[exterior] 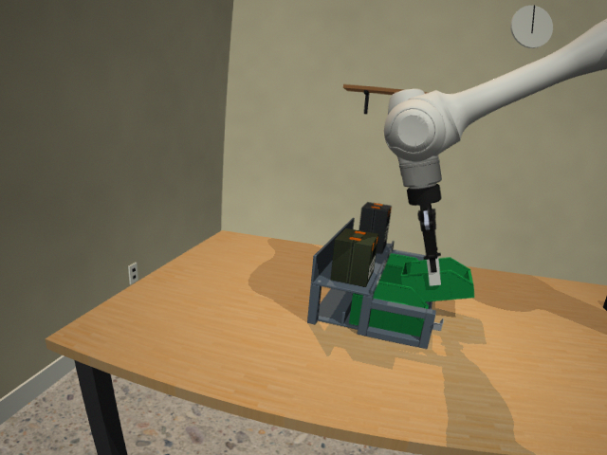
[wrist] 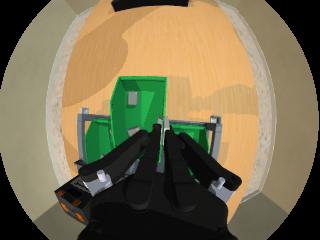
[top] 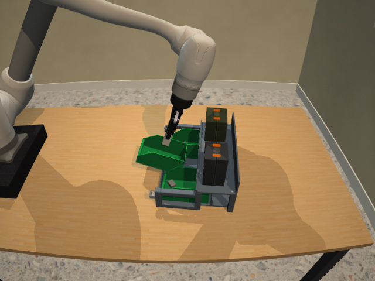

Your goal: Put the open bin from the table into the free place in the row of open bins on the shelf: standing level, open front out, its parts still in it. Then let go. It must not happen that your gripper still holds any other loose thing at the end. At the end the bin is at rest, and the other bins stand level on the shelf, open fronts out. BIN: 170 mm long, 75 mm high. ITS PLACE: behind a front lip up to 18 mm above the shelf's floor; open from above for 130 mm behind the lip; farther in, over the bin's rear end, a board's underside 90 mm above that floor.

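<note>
Top view, from the left: the black square plinth [top: 18,157] of the pale grey robot arm [top: 193,57] sits at the 9 o'clock edge of the light wooden surface [top: 91,211]. The arm sweeps over to the middle and points down.

Next comes the bright green open-fronted plastic bin [top: 157,156]. It is raised off the surface, with its shadow under it. It lies at 9 o'clock from the grey metal shelf frame [top: 234,145]. Its open front faces 9 o'clock, away from the shelf. Its rear end reaches over the shelf's front rail, into the gap in the row. I cannot tell whether it touches the rail. The wrist view shows a small grey part [wrist: 134,98] lying inside it.

The black two-fingered hand [top: 166,141] comes down on the bin's 12 o'clock side wall. Its fingers are pressed nearly together, pinching that thin wall.

Further right, two more green bins sit in the shelf's lower row. The far green bin [top: 189,136] is at 12 o'clock of the gap. The near green bin [top: 180,178] is at 6 o'clock and holds a small grey block [top: 171,182].

Rightmost, two dark boxes with orange marks stand on the upper board: the far dark box [top: 215,123] and the near dark box [top: 215,164].
</note>
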Tool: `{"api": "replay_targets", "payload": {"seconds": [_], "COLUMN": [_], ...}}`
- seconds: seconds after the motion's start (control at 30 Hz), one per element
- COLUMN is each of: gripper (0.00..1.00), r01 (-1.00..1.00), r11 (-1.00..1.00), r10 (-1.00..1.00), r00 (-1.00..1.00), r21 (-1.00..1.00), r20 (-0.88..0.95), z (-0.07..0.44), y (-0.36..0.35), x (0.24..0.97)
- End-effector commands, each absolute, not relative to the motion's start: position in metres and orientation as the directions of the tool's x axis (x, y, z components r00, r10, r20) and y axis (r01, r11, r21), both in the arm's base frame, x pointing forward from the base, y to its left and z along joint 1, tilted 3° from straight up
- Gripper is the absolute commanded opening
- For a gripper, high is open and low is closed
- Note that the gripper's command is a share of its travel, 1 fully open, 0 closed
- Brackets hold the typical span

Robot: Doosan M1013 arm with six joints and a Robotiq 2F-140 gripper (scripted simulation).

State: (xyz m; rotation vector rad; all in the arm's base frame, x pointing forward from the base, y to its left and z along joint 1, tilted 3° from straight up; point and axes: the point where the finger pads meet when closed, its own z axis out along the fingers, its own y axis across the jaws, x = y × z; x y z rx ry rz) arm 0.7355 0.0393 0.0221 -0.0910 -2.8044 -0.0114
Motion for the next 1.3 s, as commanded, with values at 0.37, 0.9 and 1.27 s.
{"api": "replay_targets", "payload": {"seconds": [0.37,0.9,1.27], "gripper": [0.00,0.00,0.00], "r01": [0.064,0.064,0.064], "r11": [0.998,0.998,0.998], "r10": [0.060,0.060,0.060], "r00": [-0.942,-0.942,-0.942], "r21": [0.001,0.002,0.002], "r20": [0.330,0.330,0.330], "z": [0.0226,0.0225,0.0225], "y": [0.0375,0.0374,0.0374], "x": [0.7412,0.7422,0.7422]}}
